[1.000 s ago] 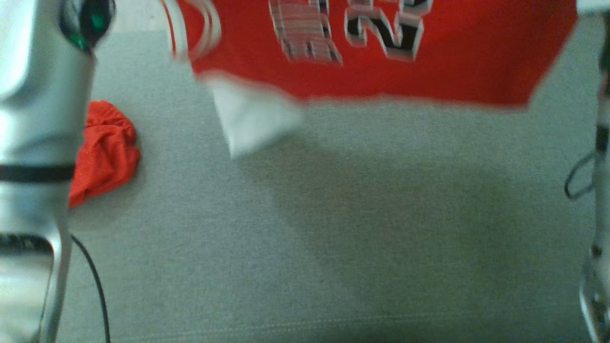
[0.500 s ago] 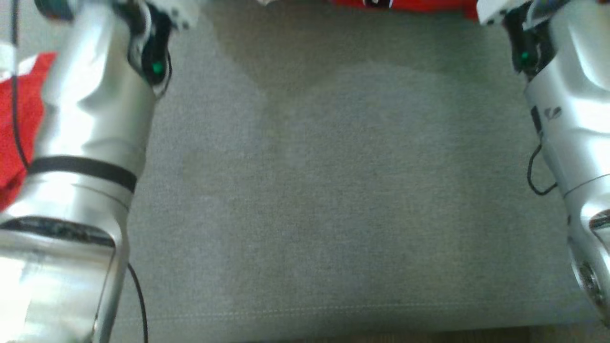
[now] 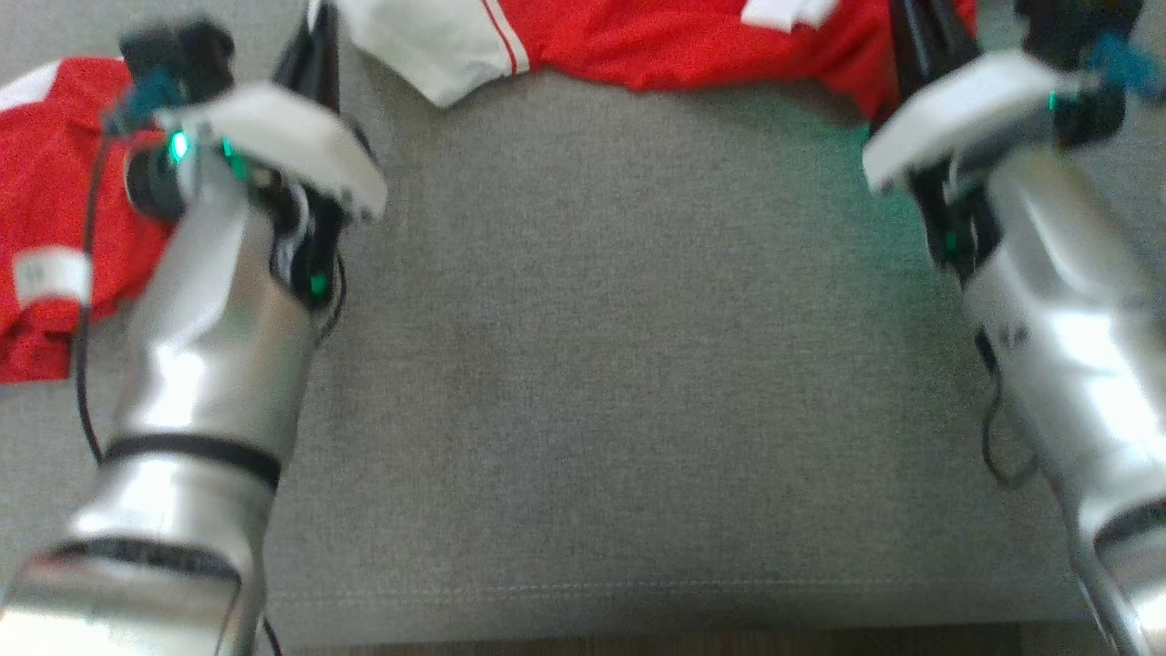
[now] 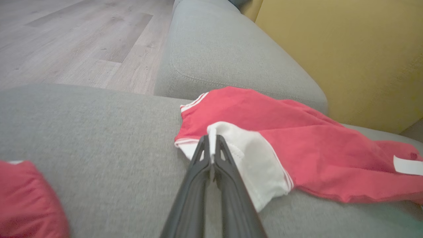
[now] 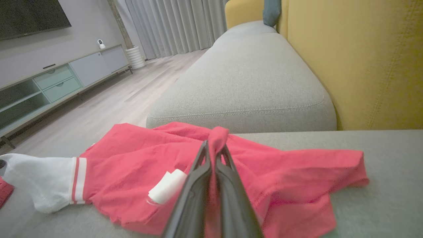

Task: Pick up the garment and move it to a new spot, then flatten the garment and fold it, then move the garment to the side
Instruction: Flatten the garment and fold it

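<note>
The garment (image 3: 692, 41) is a red shirt with white sleeves, lying crumpled along the far side of the grey sofa seat (image 3: 619, 364). My left gripper (image 4: 211, 140) is shut on the edge of its white sleeve (image 4: 254, 165), low over the seat. My right gripper (image 5: 214, 145) is shut on a pinched-up fold of the red fabric (image 5: 148, 165). In the head view the left gripper (image 3: 314, 27) and the right gripper (image 3: 906, 36) reach forward to the garment's two ends. A white tag (image 5: 167, 190) shows on the cloth.
A second red cloth (image 3: 46, 182) lies bunched on the seat beside my left forearm. The yellow backrest (image 5: 363, 66) rises behind the garment. Another grey cushion (image 5: 248, 82) adjoins the seat, with wooden floor (image 4: 66, 49) and a low cabinet (image 5: 49, 86) beyond.
The garment hung stretched in the air a second ago and now rests on the seat. Both arms have come down and forward with it. The head camera has shifted.
</note>
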